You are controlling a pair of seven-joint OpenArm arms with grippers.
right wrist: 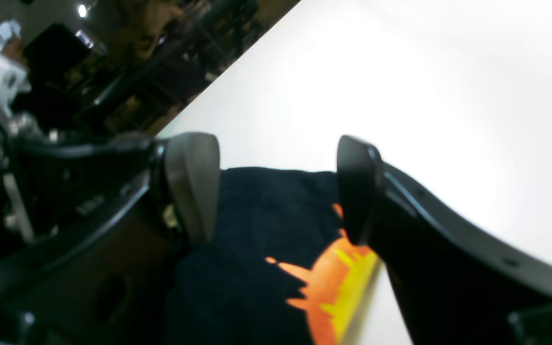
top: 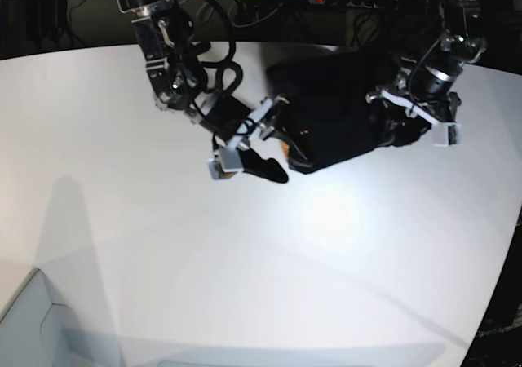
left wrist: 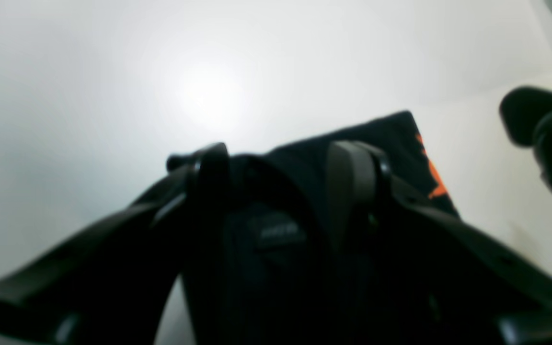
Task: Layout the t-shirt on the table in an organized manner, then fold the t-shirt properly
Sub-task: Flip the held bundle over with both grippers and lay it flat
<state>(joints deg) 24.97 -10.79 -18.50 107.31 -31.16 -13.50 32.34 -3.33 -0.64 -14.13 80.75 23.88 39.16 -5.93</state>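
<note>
Black t-shirt (top: pixel 338 122) lies bunched at upper centre of the table (top: pixel 245 253). Right gripper (right wrist: pixel 276 191) straddles its printed edge, jaws wide; left gripper (left wrist: pixel 281 187) is half open around cloth, likely for spreading.

Two arms, mostly black links with silver metal joints and white brackets near the wrists. Loose black cables loop along the right arm (top: pixel 175 65). Right gripper (right wrist: pixel 276 191): curved black plastic fingers with small screw holes, one grey pad (right wrist: pixel 193 184). Left gripper (left wrist: pixel 288 177): same black curved fingers, dark pads.
</note>
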